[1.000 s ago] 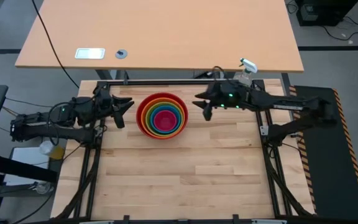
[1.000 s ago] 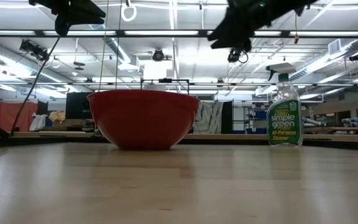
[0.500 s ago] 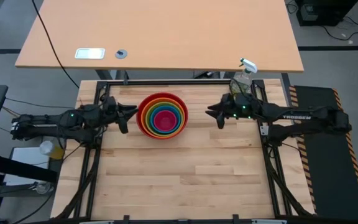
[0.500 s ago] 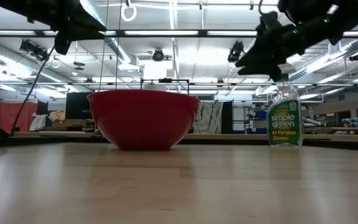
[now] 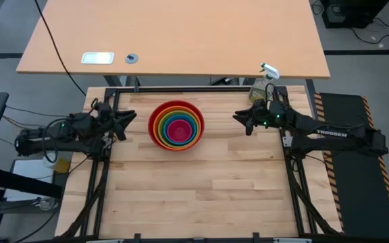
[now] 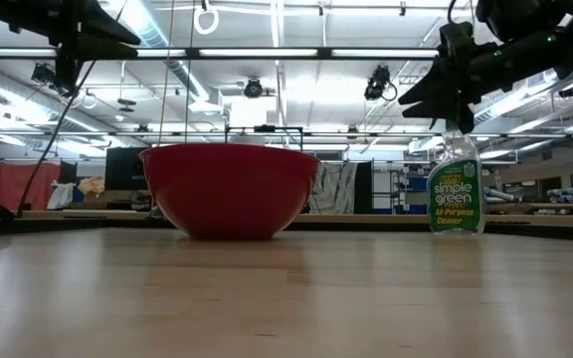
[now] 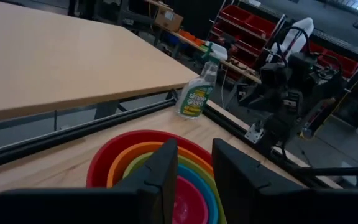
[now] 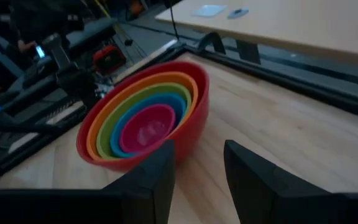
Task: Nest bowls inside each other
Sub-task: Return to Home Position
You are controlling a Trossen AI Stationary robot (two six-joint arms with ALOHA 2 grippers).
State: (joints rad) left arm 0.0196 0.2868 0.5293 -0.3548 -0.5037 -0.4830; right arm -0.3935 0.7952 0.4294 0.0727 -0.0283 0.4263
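The bowls (image 5: 176,126) stand nested in one stack at the table's far middle. Red is outermost, then orange, lime green and blue, with pink (image 8: 146,127) innermost. The red bowl (image 6: 229,189) rests on the table by its base. My left gripper (image 5: 130,117) hovers left of the stack, fingers level and pointing at it. It is open, and nothing lies between its fingers (image 7: 160,171). My right gripper (image 5: 240,120) hovers right of the stack, also open with nothing held, above table height (image 6: 421,94).
A clear spray bottle (image 5: 265,82) of yellowish cleaner (image 6: 456,184) stands at the table's far right corner, close behind my right arm. A black frame rail (image 5: 194,89) runs along the far edge. Bare wood (image 5: 194,196) spreads across the near half.
Both grippers have drawn back from the stack. The right one went toward the table's right edge and sank. The left one went toward the left edge. The bowls have kept still.
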